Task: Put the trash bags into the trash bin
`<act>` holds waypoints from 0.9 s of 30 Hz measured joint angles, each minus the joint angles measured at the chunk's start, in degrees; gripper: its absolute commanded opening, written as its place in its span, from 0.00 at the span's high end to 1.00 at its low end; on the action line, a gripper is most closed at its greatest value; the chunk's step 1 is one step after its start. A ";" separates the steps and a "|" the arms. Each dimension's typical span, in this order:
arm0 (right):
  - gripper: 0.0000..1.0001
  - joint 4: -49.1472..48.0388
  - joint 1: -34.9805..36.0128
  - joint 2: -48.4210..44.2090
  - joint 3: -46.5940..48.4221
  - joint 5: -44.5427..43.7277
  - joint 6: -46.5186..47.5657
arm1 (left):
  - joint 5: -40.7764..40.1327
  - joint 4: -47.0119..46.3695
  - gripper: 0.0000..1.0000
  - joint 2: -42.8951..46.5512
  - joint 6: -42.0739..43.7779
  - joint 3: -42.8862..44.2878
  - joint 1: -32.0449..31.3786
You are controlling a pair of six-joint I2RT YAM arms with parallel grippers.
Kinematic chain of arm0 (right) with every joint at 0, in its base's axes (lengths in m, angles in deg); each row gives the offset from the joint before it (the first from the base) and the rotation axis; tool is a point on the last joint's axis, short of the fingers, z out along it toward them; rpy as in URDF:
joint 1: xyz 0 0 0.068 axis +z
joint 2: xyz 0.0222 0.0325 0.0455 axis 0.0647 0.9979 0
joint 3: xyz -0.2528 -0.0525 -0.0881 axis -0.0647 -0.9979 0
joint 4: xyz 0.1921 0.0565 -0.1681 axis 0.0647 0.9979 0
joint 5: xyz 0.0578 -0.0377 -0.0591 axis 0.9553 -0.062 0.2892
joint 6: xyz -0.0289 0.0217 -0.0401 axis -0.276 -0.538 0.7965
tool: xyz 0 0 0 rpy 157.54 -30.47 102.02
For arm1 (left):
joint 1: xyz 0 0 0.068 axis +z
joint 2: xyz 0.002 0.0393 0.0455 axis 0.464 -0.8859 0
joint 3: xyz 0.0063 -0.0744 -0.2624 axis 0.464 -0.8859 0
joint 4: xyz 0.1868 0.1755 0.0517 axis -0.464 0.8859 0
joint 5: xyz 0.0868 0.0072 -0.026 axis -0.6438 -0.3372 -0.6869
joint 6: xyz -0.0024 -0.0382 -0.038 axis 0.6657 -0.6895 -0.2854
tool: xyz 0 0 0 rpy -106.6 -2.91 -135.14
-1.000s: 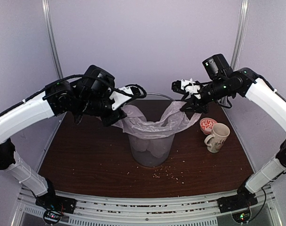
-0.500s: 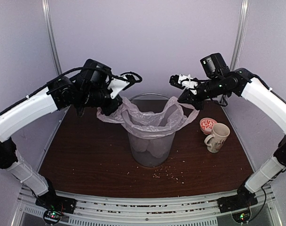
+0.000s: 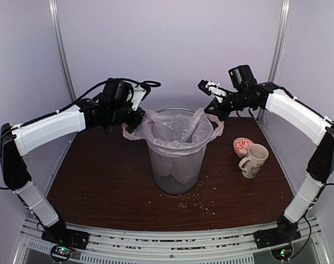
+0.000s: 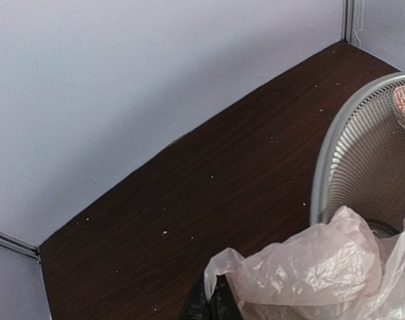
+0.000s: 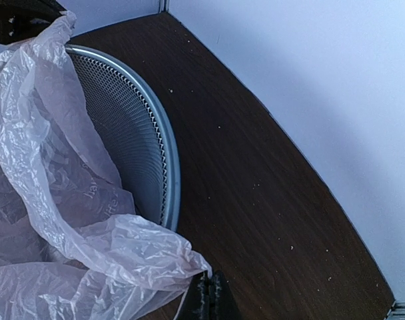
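Your trash bag point(image 3: 177, 132) hangs mouth-up inside the trash bin point(image 3: 175, 184). Its body sags down the mesh wall, and its opening is stretched left to right across the metal rim, with both edges draped outside. Your left fingers point(image 4: 224, 308) pinch the left edge tight, and your right fingers point(image 5: 202, 300) pinch the right edge. The bin stands upright mid-counter point(image 3: 101, 187), with a mug point(image 3: 254, 160) well to its right.

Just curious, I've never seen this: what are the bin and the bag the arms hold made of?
The trash bin looks like fine grey metal mesh with a smooth shiny rim; tiny holes show. The trash bag seems thin plastic film: translucent pinkish-white, wrinkled, slightly glossy.
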 measured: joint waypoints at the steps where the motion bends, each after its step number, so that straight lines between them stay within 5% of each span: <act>1: 1.00 -0.74 -0.33 0.39 0.00 0.44 -0.70 | 0.90 -1.51 1.00 -0.52 -1.11 -0.74 0.96; 9: 1.00 -6.49 -3.04 4.96 0.26 5.77 -7.02 | 8.98 -9.64 1.00 -3.50 -7.58 -4.24 6.82; 27: 1.00 -6.99 -4.63 12.11 0.11 16.68 -12.13 | 19.39 -20.85 1.00 -8.24 -15.93 -10.86 6.88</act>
